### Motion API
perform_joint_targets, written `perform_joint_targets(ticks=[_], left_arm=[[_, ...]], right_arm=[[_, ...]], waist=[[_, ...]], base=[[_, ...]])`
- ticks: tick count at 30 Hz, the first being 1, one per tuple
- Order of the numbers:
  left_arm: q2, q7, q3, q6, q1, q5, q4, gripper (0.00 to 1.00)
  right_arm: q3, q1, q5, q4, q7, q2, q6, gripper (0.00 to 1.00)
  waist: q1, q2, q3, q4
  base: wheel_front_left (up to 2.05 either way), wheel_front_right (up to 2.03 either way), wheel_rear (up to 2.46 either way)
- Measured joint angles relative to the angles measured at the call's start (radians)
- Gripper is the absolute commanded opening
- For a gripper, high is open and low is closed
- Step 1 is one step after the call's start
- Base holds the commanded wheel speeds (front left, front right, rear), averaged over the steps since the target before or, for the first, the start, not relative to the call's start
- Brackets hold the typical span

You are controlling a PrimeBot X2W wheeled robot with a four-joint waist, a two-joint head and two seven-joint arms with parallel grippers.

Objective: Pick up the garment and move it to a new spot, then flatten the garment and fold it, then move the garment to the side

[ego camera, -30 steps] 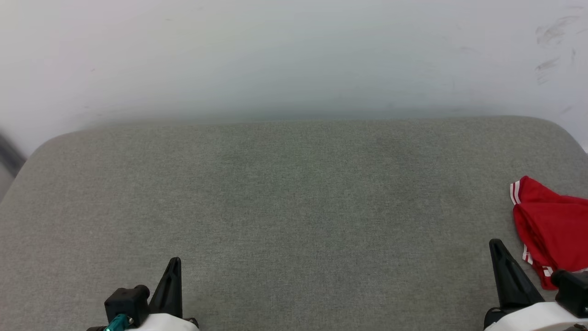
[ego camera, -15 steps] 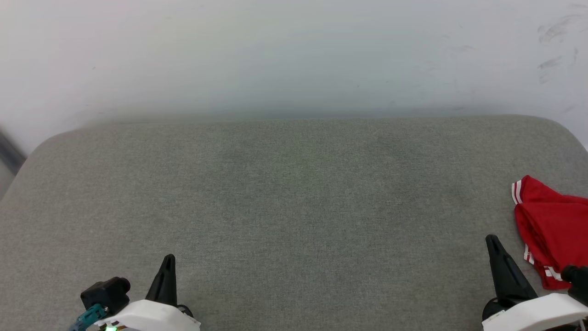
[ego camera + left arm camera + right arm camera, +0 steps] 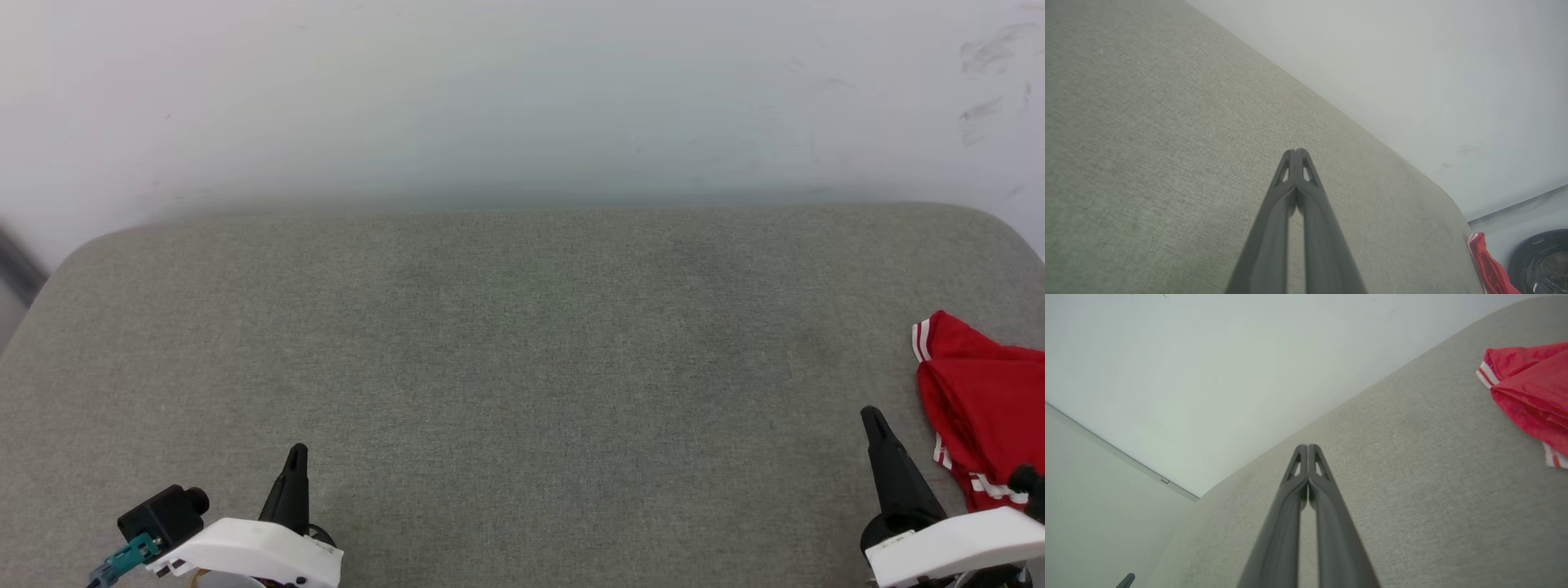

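The left fingers [image 3: 290, 490] are pressed together along their length, tips touching, with nothing between them; in the left wrist view [image 3: 1267, 245] they hang over bare grey cloth. The right fingers [image 3: 894, 478] are likewise together and hold nothing, as the right wrist view [image 3: 1282, 539] shows. Both pairs point away from the robot, one at the near left and one at the near right.

Under them lies a wide padded surface [image 3: 522, 367] covered in grey woven fabric, flat on top, with rounded far corners. Behind it rises a pale wall [image 3: 522, 98], smooth but for a few dark scuff marks [image 3: 984, 57] at the upper right. In the left wrist view a dark round object [image 3: 1541, 261] stands beyond the surface's right end; what it is cannot be told.

The garment [image 3: 980, 392] lies bunched at the right edge of the padded surface, just to the right of the right fingers and apart from them [image 3: 1531, 388]. It is bright red, folded over on itself in soft creases. One white-striped hem points toward the far left, another striped edge sits at its near end. The part in view runs from far to near along the surface's right side. The rest is cut off by the picture's edge, so its full length cannot be told. From the left wrist it shows as a thin red strip [image 3: 1488, 265] at the surface's far end.
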Motion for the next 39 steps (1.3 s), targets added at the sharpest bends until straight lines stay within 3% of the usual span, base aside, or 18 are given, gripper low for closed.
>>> perform_joint_targets(ticks=[39], left_arm=[[-0.076, 0.115, 0.132, -0.098, -0.046, -0.384, 0.022, 0.00]], right_arm=[[-0.008, -0.096, 0.471, 0.125, 0.021, -0.001, 0.000, 0.00]], waist=[[0.0000, 0.0000, 0.013, 0.008]], base=[[0.00, 0.00, 0.00]])
